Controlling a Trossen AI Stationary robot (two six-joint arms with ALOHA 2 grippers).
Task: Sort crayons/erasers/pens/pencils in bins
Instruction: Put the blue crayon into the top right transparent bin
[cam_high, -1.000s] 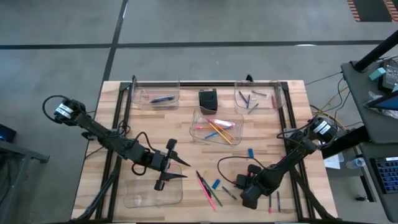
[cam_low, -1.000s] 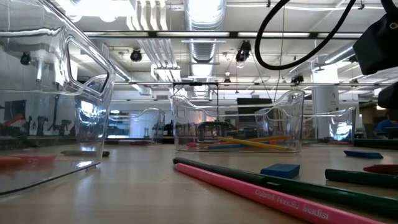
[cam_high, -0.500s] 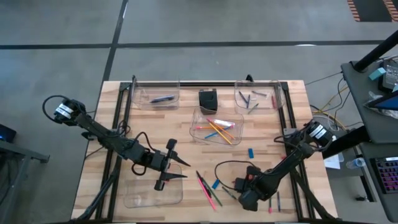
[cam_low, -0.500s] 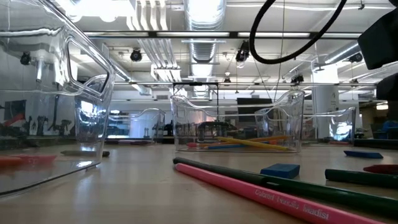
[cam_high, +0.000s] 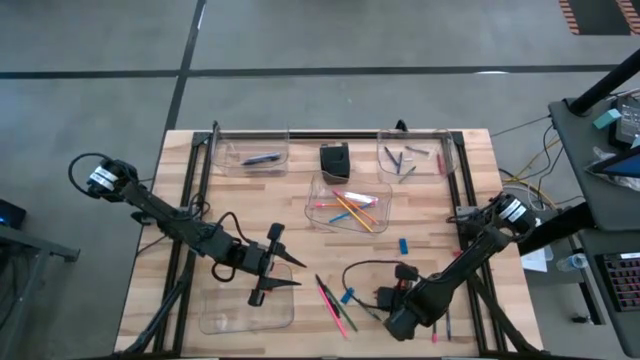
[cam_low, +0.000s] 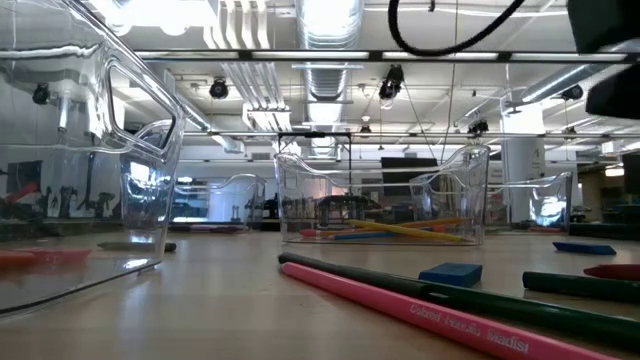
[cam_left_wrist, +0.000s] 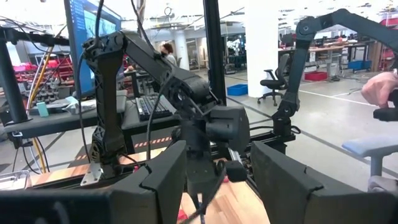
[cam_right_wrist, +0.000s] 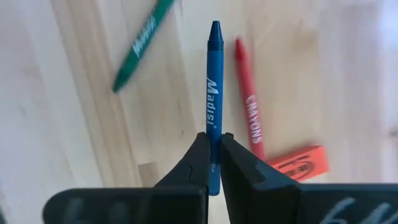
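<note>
My right gripper (cam_right_wrist: 211, 138) is shut on a blue crayon (cam_right_wrist: 213, 87) with white lettering, above the table's near right part (cam_high: 398, 322). Below it lie a red crayon (cam_right_wrist: 248, 112), a green pencil (cam_right_wrist: 140, 43) and an orange-red eraser (cam_right_wrist: 300, 163). My left gripper (cam_high: 272, 264) hangs open and empty over the far edge of the near-left bin (cam_high: 240, 310). A pink pencil (cam_high: 330, 305) and a green one lie flat near the front, with a blue eraser (cam_high: 347, 296) beside them. My right gripper pinches the blue crayon's blunt end (cam_right_wrist: 212, 163) between its two fingers. The crayon lies across the fingers, its pointed end sticking out. The gripper points steeply down, and the crayon looks lifted clear of the table.
Three more clear bins stand toward the back: far left (cam_high: 250, 155) with a dark pen, far right (cam_high: 415, 158) with crayons, middle (cam_high: 348, 205) with pencils. A black box (cam_high: 335, 160) sits between them. Another blue eraser (cam_high: 403, 245) and loose sticks (cam_high: 446, 322) lie at the right.
My right gripper has risen from the table's near right part; its dark body and cable climb toward the top of the low view. The left arm has kept still.
</note>
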